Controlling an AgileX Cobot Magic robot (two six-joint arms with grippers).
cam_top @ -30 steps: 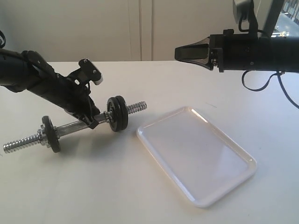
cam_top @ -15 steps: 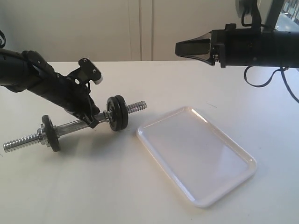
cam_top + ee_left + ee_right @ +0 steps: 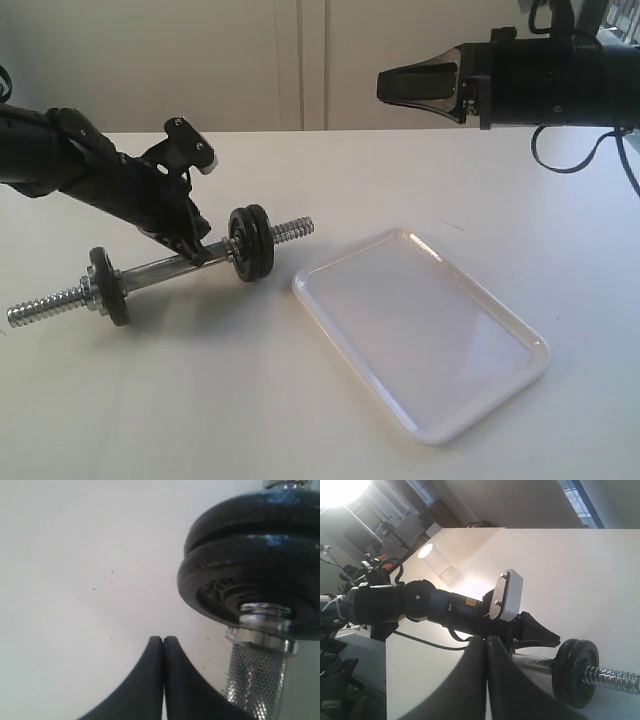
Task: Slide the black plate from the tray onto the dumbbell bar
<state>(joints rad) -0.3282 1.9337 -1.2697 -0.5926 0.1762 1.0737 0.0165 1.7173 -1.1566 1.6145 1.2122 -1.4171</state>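
Observation:
The dumbbell bar [image 3: 160, 268] lies slanted on the white table, knurled in the middle [image 3: 255, 680]. Two dark discs sit pressed together at its right end. The outer one, by the threaded tip, I take for the black plate [image 3: 263, 242] [image 3: 250, 517] [image 3: 577, 672]. A third disc [image 3: 108, 287] sits at the left end. The tray [image 3: 420, 330] is bare. My left gripper [image 3: 203, 254] [image 3: 163, 639] is shut on nothing, its tips just beside the bar's middle. My right gripper [image 3: 385, 85] [image 3: 486, 637] is shut and empty, high above the table's far side.
The bar's threaded ends [image 3: 40, 308] [image 3: 292, 230] stick out past the discs. A pale cylinder [image 3: 437, 562] stands near the table's far edge in the right wrist view. A wall with panel seams rises behind the table.
The left gripper has lifted and tilted slightly off the bar's middle. The right gripper has risen a little. Bar, discs and tray have not moved.

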